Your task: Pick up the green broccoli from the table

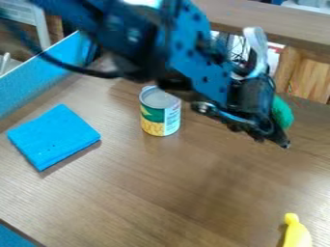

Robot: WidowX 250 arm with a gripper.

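The black gripper (274, 135) hangs over the right part of the brown table, pointing down and to the right. Just behind it a green object (283, 112) is partly hidden; whether the two touch, I cannot tell. A can (160, 112) with a green, yellow and white label stands upright left of the gripper, near the arm's underside. Farther left lies a folded blue cloth (54, 136). At the bottom right, below the gripper, is a yellow banana (297, 233), cut off by the view's edge.
The brown table (161, 193) has a blue side wall (38, 75) at the left. A wooden ledge (277, 24) runs along the back right, with wooden panels below it. A dark cable (67, 66) hangs from the arm at the upper left.
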